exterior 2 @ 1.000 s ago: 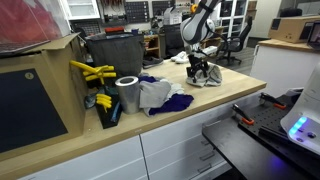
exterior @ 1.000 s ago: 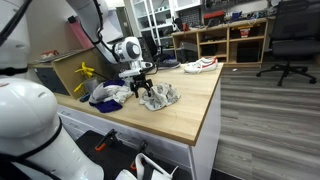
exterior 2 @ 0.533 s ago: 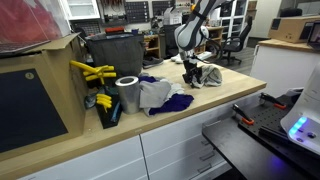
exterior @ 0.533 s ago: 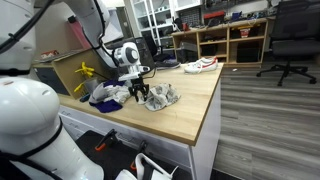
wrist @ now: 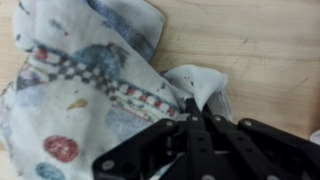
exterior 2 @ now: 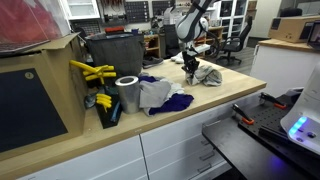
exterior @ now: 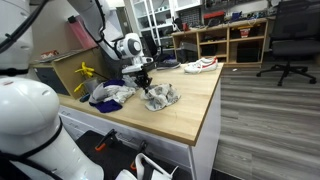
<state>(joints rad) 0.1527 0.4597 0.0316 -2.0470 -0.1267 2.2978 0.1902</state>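
Gripper (wrist: 190,113) fingers closed tight, pinching a fold at the cloth (wrist: 85,80) edge; cloth fills left of wrist frame, bunched on the table (exterior: 195,112) mid-frame in an exterior view; risk: thin pinch, fabric could slip out under any pull.

This is a robotics lab or workshop. A long wooden workbench (exterior: 195,110) stands over white drawers (exterior 2: 190,150), with yellow clamps (exterior 2: 90,72) and a metal canister (exterior 2: 127,93) beside a brown box. Behind are open shelving (exterior: 225,40) of parts and swivel chairs (exterior: 288,40); a robot arm (exterior: 128,46) reaches over the bench.
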